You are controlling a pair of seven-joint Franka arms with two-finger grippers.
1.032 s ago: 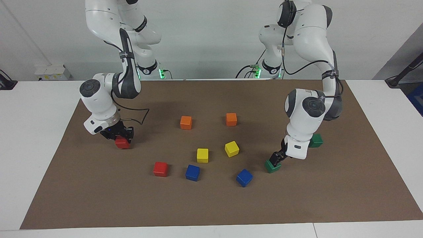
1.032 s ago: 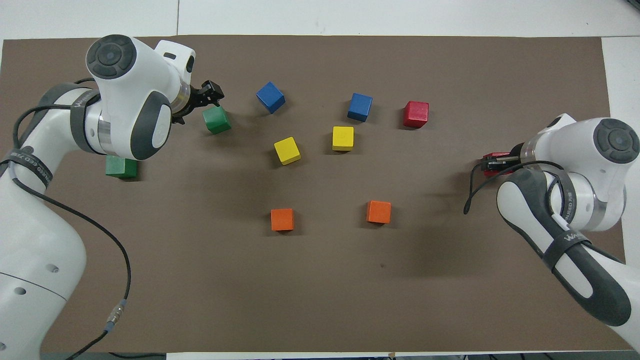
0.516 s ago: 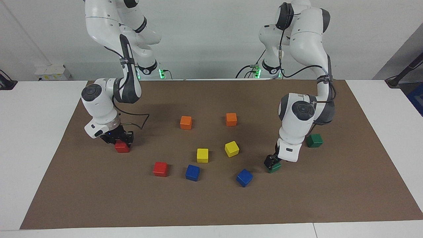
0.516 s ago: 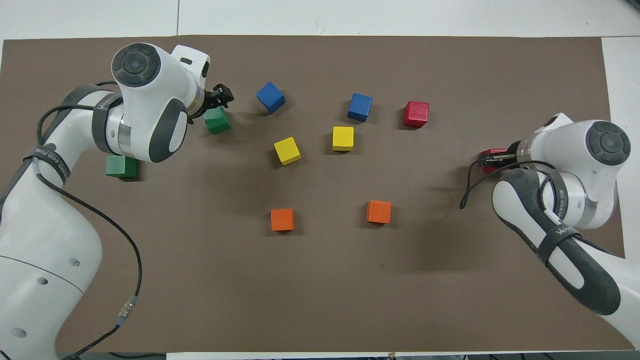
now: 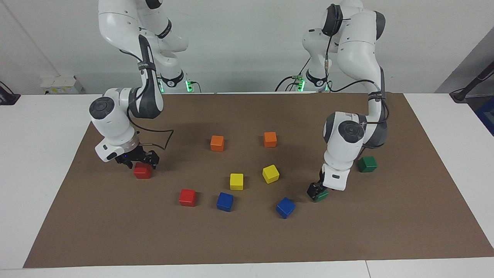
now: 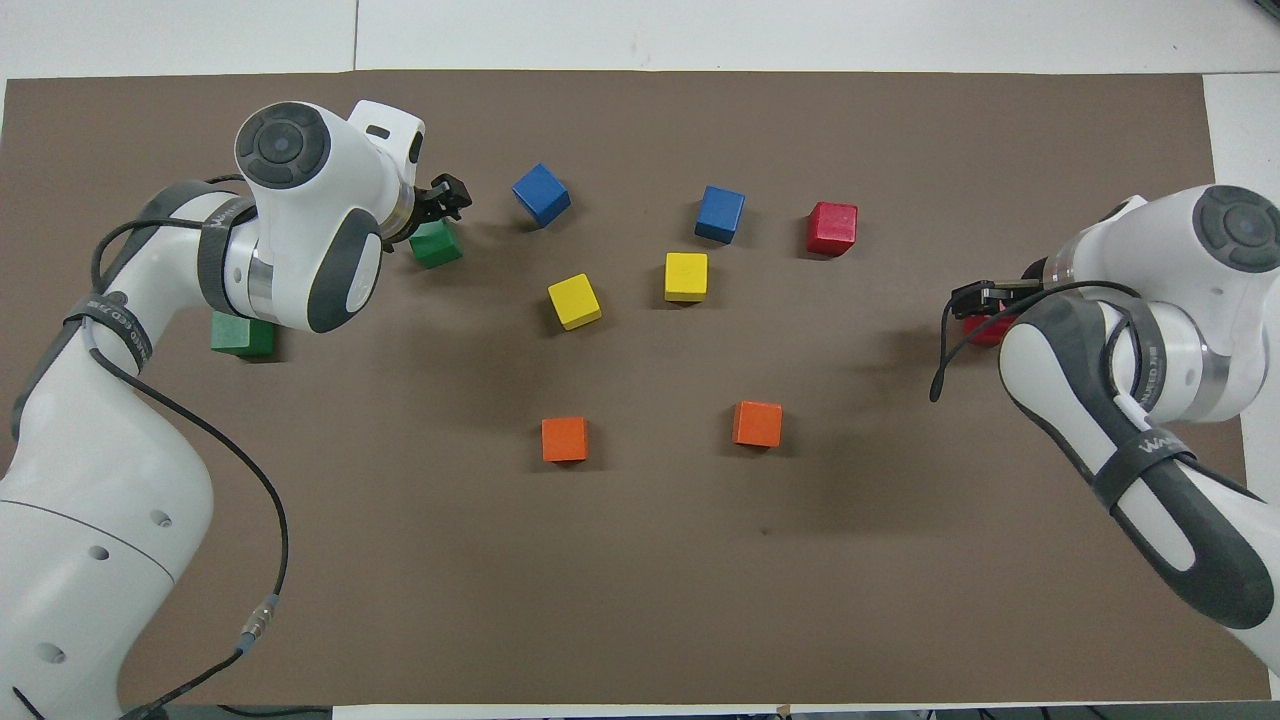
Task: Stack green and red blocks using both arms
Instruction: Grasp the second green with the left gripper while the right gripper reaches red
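One red block (image 5: 142, 170) lies on the brown mat toward the right arm's end. My right gripper (image 5: 141, 160) is open just above it, fingers apart over its top; in the overhead view (image 6: 985, 298) the block (image 6: 987, 331) shows only partly. A second red block (image 5: 187, 197) (image 6: 832, 228) lies farther from the robots. My left gripper (image 5: 316, 190) (image 6: 442, 198) is down at one green block (image 5: 322, 196) (image 6: 436, 246), which rests on the mat. The other green block (image 5: 367, 164) (image 6: 241, 336) lies nearer the robots, partly hidden by the left arm.
Two orange cubes (image 5: 217, 143) (image 5: 270, 139), two yellow cubes (image 5: 236, 181) (image 5: 270, 173) and two blue cubes (image 5: 225, 201) (image 5: 285, 207) lie scattered mid-mat between the arms. The brown mat (image 5: 247, 239) covers a white table.
The left gripper has come down closer onto the green block. The right gripper has risen slightly off the red block, which stays on the mat.
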